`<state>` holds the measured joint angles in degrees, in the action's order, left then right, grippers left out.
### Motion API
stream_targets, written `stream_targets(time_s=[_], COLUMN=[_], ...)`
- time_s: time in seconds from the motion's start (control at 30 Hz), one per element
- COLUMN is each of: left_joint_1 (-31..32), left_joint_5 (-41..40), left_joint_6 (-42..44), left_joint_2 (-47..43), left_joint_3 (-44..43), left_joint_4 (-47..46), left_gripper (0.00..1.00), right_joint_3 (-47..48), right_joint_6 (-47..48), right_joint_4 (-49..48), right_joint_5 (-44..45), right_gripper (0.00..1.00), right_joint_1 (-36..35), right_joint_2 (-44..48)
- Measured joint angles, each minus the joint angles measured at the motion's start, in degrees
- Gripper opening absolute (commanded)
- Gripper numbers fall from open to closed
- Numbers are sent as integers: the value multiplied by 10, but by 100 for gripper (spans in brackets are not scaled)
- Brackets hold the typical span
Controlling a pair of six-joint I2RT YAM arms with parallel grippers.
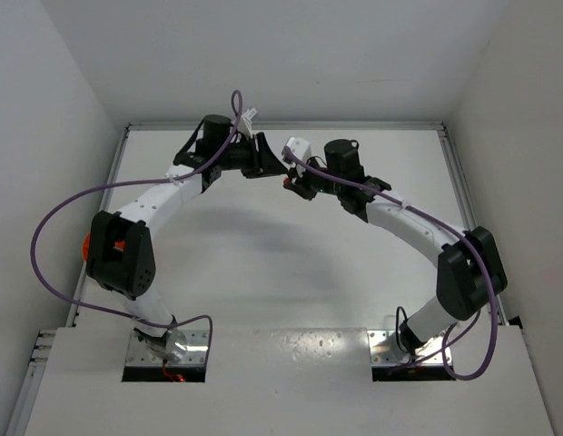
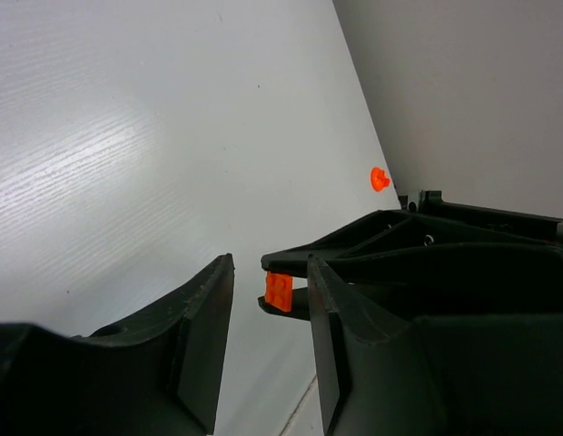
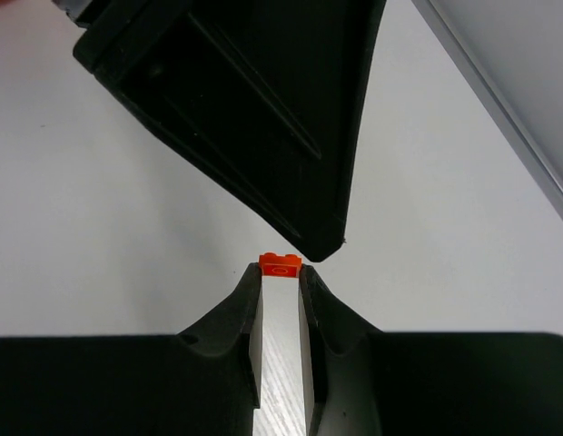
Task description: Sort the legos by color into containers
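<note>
To the left of the orange brick point(image 3: 280, 265), the left gripper point(image 2: 269, 265) reached in over the white table point(image 2: 127, 136) with its jaws spread and nothing between them. In its own wrist view the brick showed in the gap beyond its two fingers, clear of both. From the right wrist view, one black finger point(image 3: 254, 118) of that gripper hung above the brick, its tip just beside the brick's upper right corner; whether it touched could not be told.

The brick itself, a small studded piece, sat off the table surface at the very tips of the right gripper point(image 3: 280, 278), which was pinching it from both sides. Seen from above, both grippers met around the brick near the far middle of the table, the right arm curving away to the brick's right.

Up and to the right of the brick in the left wrist view, well apart from it, a loose orange piece point(image 2: 380, 179) lay on the table close to the grey wall point(image 2: 463, 91).
</note>
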<state>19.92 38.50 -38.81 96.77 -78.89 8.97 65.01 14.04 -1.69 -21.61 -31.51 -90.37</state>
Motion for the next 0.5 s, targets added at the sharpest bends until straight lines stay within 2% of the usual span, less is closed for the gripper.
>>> stream_targets(time_s=[0.5], left_joint_1=[4], left_joint_5=[9], left_joint_6=[44], left_joint_2=[0], left_joint_3=[0], left_joint_4=[48], left_gripper=[42], right_joint_3=[0], right_joint_6=[0], right_joint_4=[0], right_joint_5=[19], right_gripper=[0], right_joint_1=[-4], right_joint_2=[-2])
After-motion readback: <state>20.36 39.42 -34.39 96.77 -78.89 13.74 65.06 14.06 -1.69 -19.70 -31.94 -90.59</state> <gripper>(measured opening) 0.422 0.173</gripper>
